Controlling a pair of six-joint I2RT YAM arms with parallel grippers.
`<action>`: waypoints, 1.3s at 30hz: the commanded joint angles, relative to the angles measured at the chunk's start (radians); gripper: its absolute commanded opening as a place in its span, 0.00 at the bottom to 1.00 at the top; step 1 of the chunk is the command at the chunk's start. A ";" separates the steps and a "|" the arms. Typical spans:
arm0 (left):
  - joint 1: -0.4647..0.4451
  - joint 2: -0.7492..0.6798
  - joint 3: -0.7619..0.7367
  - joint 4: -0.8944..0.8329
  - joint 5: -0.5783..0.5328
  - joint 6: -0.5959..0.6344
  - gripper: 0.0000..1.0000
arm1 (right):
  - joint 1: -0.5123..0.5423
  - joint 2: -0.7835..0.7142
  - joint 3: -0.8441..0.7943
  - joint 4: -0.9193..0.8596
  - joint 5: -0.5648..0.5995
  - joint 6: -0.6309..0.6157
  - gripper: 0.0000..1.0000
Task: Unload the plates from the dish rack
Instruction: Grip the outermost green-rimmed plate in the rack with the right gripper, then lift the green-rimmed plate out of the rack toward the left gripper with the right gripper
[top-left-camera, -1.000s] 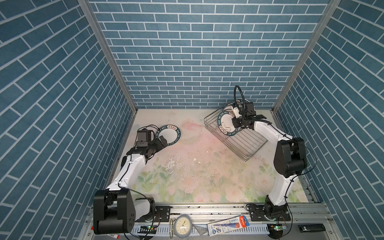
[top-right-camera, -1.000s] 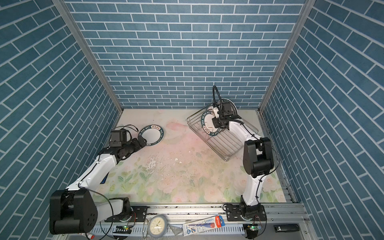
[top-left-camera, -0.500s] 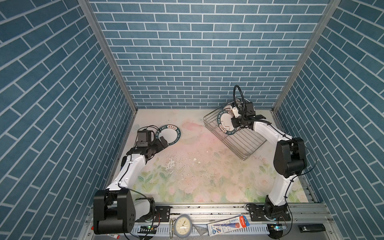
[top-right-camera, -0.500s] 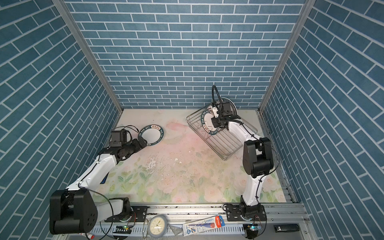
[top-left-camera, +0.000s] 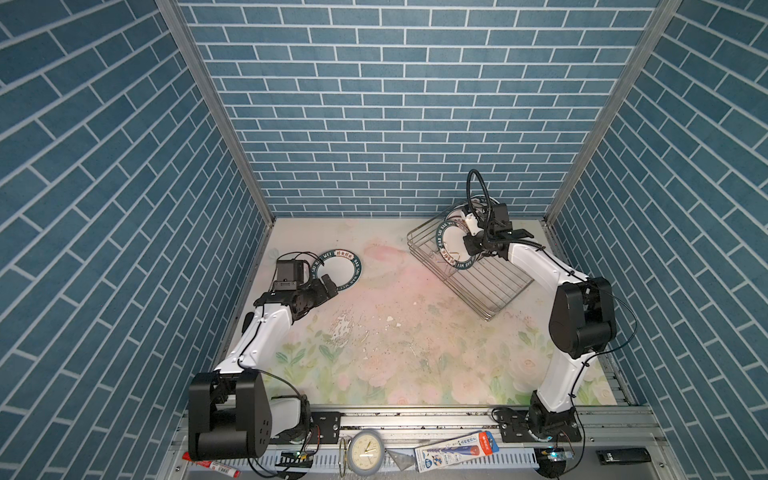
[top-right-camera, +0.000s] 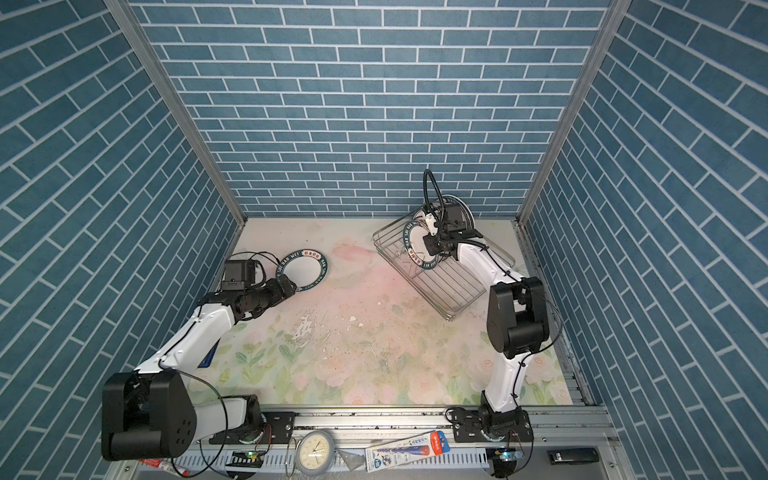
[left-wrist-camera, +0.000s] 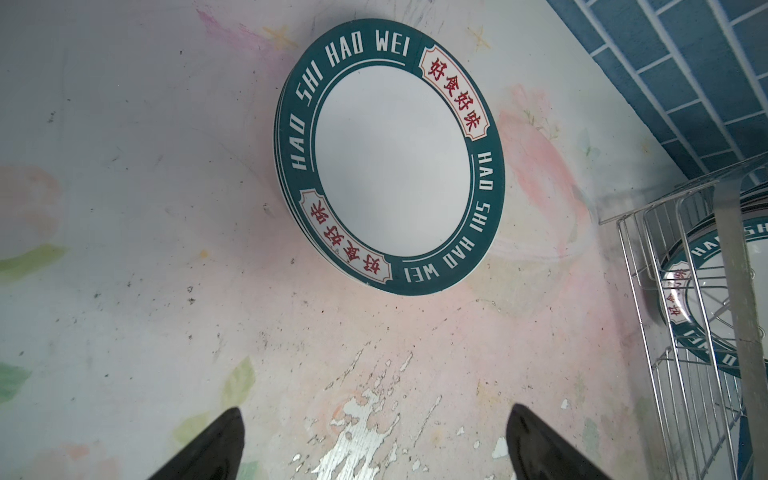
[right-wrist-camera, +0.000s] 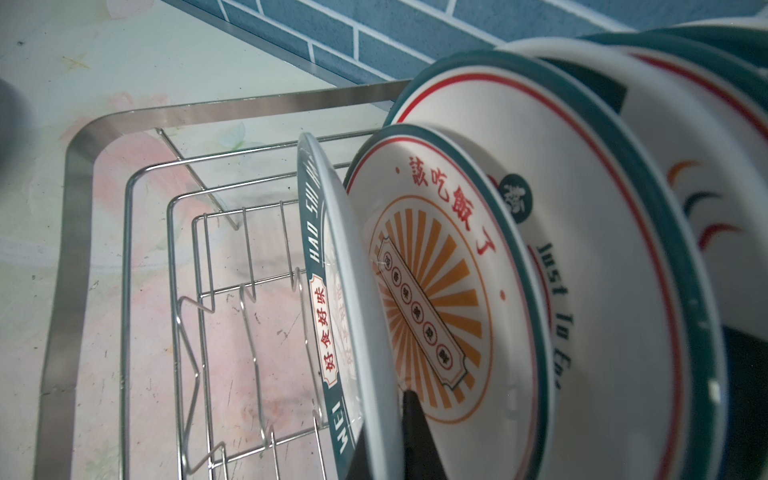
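Observation:
The dish rack stands at the back right with several plates upright at its far end. My right gripper is shut on the rim of the front plate, white with a dark green lettered rim. One black finger lies between that plate and the orange sunburst plate behind it. Larger plates stand further back. A short stack of green-rimmed plates lies flat at the back left. My left gripper hovers open beside it, holding nothing.
The floral mat has a peeled white patch near its middle. Blue brick walls close the back and both sides. On the front rail lie a small clock and a boxed tube.

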 joint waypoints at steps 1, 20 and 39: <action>-0.004 -0.020 0.012 -0.010 -0.001 0.016 0.99 | 0.001 -0.075 -0.034 0.043 0.015 -0.046 0.00; -0.005 -0.026 -0.024 0.079 0.049 -0.011 0.99 | 0.002 -0.280 -0.044 0.066 -0.001 -0.028 0.00; -0.121 -0.051 0.022 0.060 0.089 0.019 0.99 | 0.014 -0.642 -0.459 0.293 -0.251 0.695 0.00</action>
